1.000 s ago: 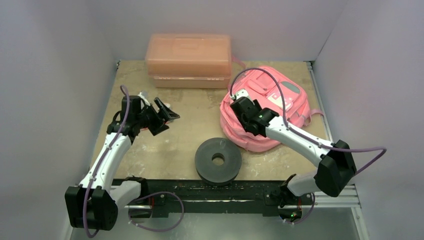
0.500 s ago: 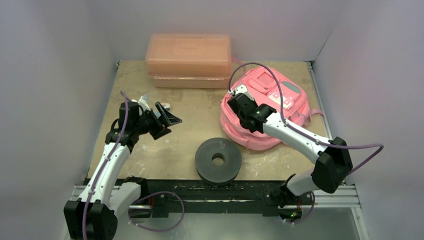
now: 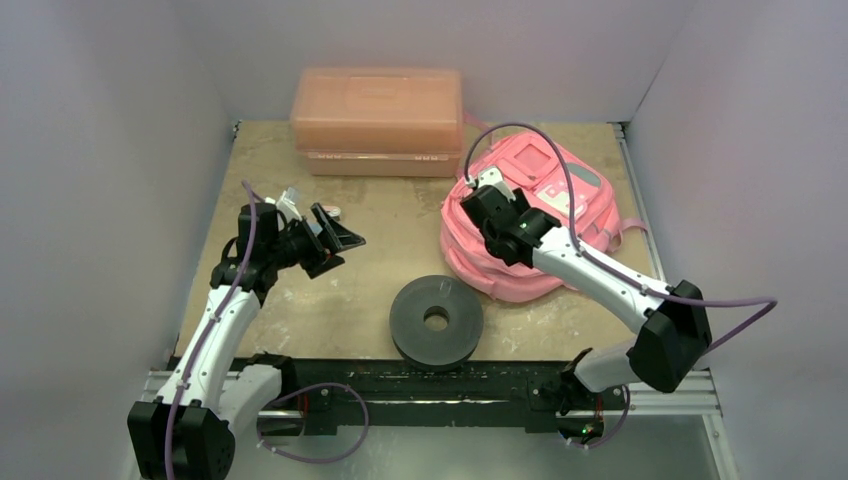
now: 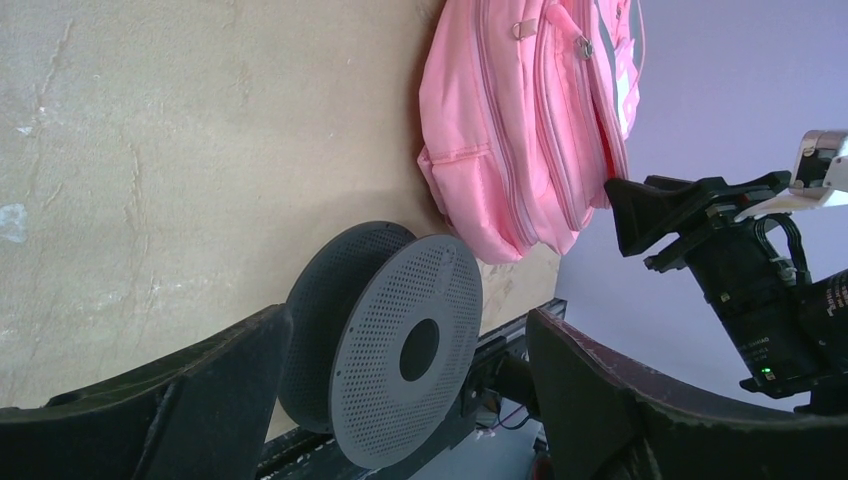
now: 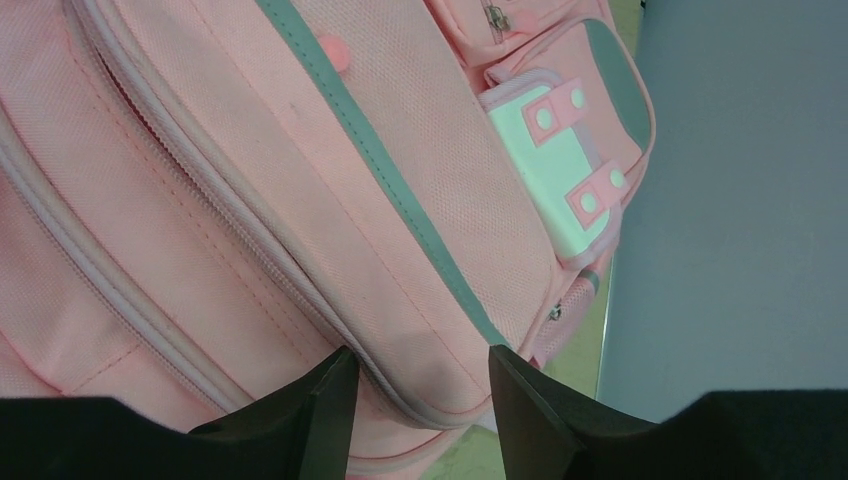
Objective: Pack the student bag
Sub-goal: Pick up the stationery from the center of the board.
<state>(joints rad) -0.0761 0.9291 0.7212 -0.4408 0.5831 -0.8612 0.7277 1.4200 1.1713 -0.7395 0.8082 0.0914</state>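
The desk point(image 3: 380, 215) and the student bag point(image 3: 590, 215), lying flat at its right rear, had not shifted since a second earlier, nor had the salmon box point(image 3: 377, 110) at the back or the grey spool point(image 3: 460, 325) at the near edge. The right tool point(image 3: 478, 195) had crept further up the bag's left side, its jaws partly apart with a zipper seam between them, pinched or not I cannot tell. The left tool point(image 3: 338, 232) had risen slightly, wide open and empty.

Pale lilac walls point(image 3: 110, 120), worn beige tabletop point(image 3: 390, 235)
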